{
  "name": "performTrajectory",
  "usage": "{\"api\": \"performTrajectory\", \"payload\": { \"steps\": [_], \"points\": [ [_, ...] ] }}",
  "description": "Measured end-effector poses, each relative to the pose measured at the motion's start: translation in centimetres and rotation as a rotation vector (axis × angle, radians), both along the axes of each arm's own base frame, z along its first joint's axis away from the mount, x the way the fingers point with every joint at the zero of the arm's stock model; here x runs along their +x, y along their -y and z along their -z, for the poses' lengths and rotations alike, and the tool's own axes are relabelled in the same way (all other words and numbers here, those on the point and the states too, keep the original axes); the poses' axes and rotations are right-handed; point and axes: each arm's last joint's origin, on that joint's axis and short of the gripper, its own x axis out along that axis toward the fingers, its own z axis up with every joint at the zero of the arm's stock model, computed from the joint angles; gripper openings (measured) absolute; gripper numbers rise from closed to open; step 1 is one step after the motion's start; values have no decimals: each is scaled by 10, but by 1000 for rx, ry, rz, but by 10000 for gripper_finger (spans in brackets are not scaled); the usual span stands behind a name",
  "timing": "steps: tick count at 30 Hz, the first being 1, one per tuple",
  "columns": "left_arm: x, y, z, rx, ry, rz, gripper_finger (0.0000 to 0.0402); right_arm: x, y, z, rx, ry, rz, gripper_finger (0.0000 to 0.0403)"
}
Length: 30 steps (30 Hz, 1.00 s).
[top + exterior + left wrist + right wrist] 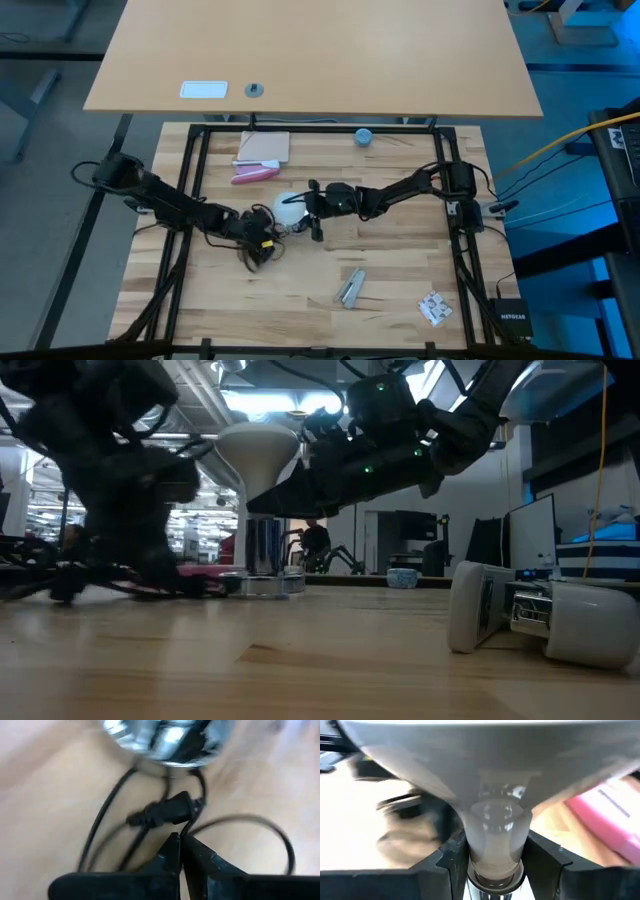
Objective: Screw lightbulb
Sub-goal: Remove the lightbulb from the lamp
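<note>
Wooden butcher-block table top (300,300) carries, at its near edge, a small silvery metal clip-like piece (350,288) and, to its right, a crumpled patterned packet (434,308). At mid-table the left gripper (180,840) has its fingers pressed fully together, pinching the thin black cord (107,810) beside the cord's black plug (165,811), just near of the round silvery socket (262,555). The frosted-white pear-shaped lightbulb (258,455) stands upright with its narrow neck down in that socket. The right gripper (495,860), reaching in from the right, stands half open with its two fingers set against either side of the bulb's neck. Farther off lie a pink flat pack (254,174) and a tan card (264,146), and a small blue-grey round cap (364,136) at the far edge.
</note>
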Motion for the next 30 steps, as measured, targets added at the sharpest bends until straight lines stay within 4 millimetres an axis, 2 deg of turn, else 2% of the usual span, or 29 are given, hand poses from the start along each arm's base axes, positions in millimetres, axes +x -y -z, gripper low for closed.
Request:
{"api": "performTrajectory", "payload": {
  "steps": [5, 11, 15, 20, 30],
  "points": [
    [-18, -9, -13, 119, -60, -76, 0, -1, -4, 1, 28, -9, -93, 162],
    [-19, -19, -20, 269, -9, -188, 0, -1, -6, 1, 49, 1, -163, 162],
    [-13, -28, -20, 339, 27, -263, 0, -1, -6, -1, 47, 33, -178, 162],
    [2, -39, -16, 405, 78, -256, 0, 0, -7, -3, 22, 73, -194, 162],
    [26, -53, 10, 436, 129, -281, 0, -1, -6, -3, 9, 84, -222, 162]
  ]
}}
